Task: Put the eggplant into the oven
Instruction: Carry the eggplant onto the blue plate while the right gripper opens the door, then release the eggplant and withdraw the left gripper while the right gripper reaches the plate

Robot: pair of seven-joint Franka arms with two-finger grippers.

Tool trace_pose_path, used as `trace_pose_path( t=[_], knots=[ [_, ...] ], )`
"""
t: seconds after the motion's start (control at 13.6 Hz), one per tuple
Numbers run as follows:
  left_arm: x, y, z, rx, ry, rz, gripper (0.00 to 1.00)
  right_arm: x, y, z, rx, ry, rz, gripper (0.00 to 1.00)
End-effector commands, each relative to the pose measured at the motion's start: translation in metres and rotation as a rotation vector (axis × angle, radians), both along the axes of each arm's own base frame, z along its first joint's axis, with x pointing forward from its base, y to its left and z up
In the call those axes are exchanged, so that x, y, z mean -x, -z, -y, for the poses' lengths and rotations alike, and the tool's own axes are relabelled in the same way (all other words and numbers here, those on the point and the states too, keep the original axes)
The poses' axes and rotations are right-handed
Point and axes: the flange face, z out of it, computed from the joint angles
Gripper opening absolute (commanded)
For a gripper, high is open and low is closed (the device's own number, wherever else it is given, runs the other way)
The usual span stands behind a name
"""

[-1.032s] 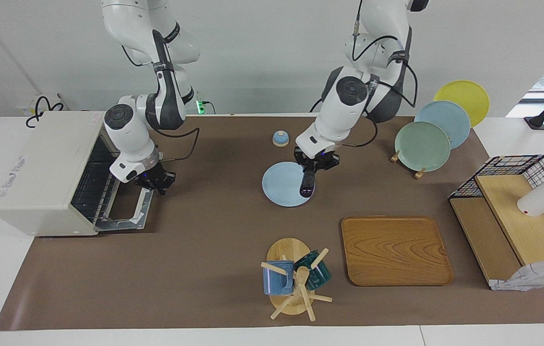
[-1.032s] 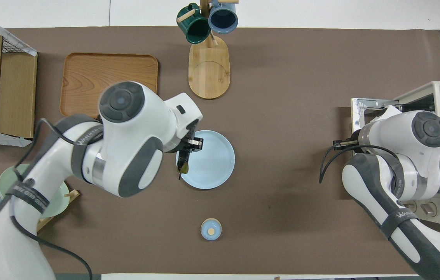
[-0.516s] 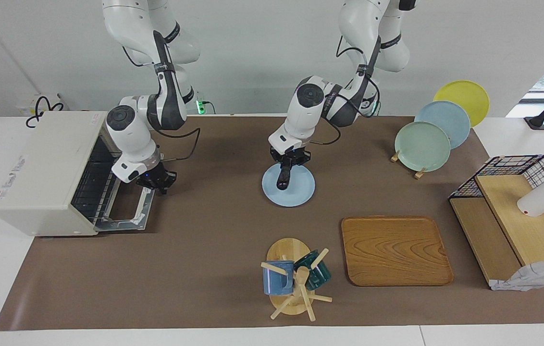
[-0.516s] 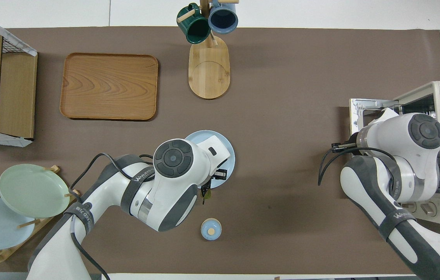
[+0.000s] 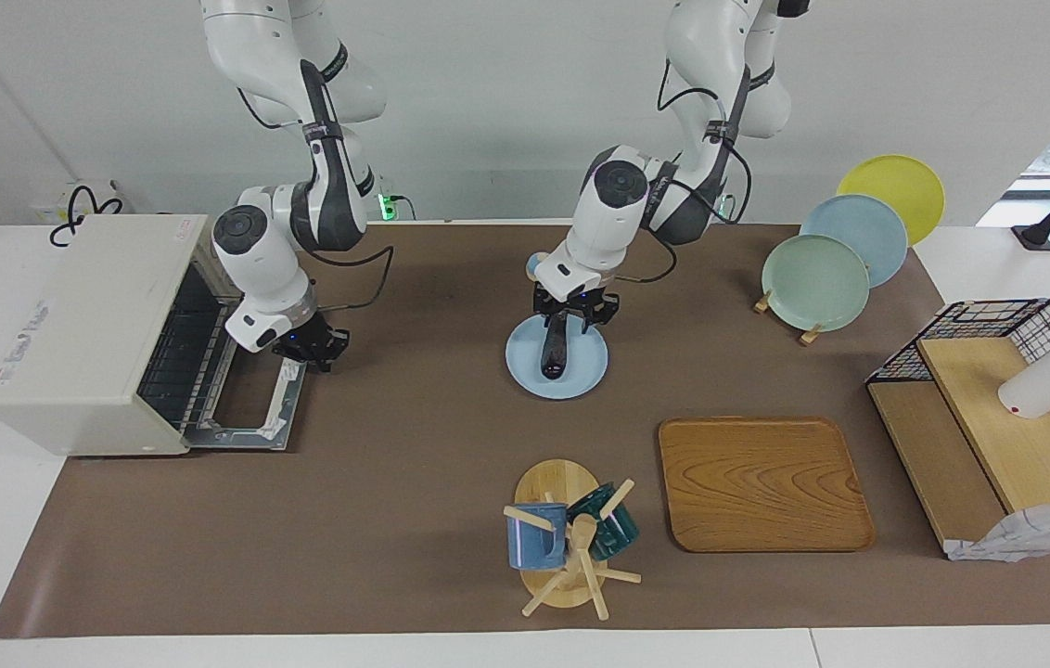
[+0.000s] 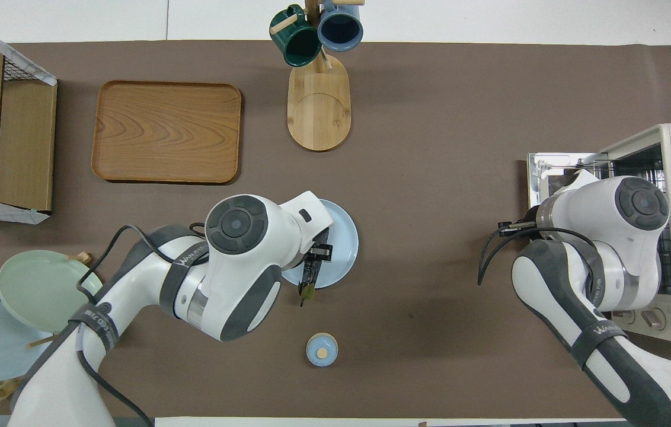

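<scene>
Purple-black and glossy, the eggplant lies on the light blue plate, which sits mid-tabletop, somewhat closer to my edge than to the other long edge. Its blunt end points away from me, and its stem end reaches toward me past the plate's rim. My left gripper is low over the eggplant's middle, above the middle of the plate. Whether it is clamped on the eggplant or has let go, I cannot tell from either view.

The oven stands at my right arm's end of the tabletop. Its door is dropped flat onto the brown mat, and the wire rack shows inside. My right gripper is by the middle of the open door's outer edge. Its fingers are pressed together with nothing between them, and I cannot tell whether they touch the door.

A small blue lid with a wooden knob sits between the plate and my edge of the tabletop. A wooden tray and a mug stand with two mugs lie toward the edge farthest from me.
</scene>
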Motion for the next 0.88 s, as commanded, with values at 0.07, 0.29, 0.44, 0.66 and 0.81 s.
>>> trace_pose_path(
  t=[0.07, 0.29, 0.44, 0.66, 0.81],
  knots=[
    [-0.058, -0.063, -0.088, 0.024, 0.001, -0.005, 1.0, -0.001, -0.014, -0.059, -0.022, 0.07, 0.02, 0.0],
    [-0.097, -0.1, -0.182, 0.019, 0.002, -0.002, 1.0, 0.001, -0.033, -0.119, -0.032, 0.026, 0.034, 0.19],
    [-0.11, -0.116, -0.237, -0.017, -0.006, 0.016, 1.0, -0.001, -0.077, -0.194, -0.033, -0.001, 0.007, 0.19],
    [-0.113, -0.149, -0.276, -0.033, -0.05, 0.019, 1.0, 0.007, -0.127, -0.313, -0.026, 0.023, 0.032, 0.18],
    [-0.112, -0.184, -0.289, -0.072, -0.051, 0.002, 1.0, -0.002, -0.137, -0.388, -0.021, 0.063, 0.039, 0.21]
  ],
)
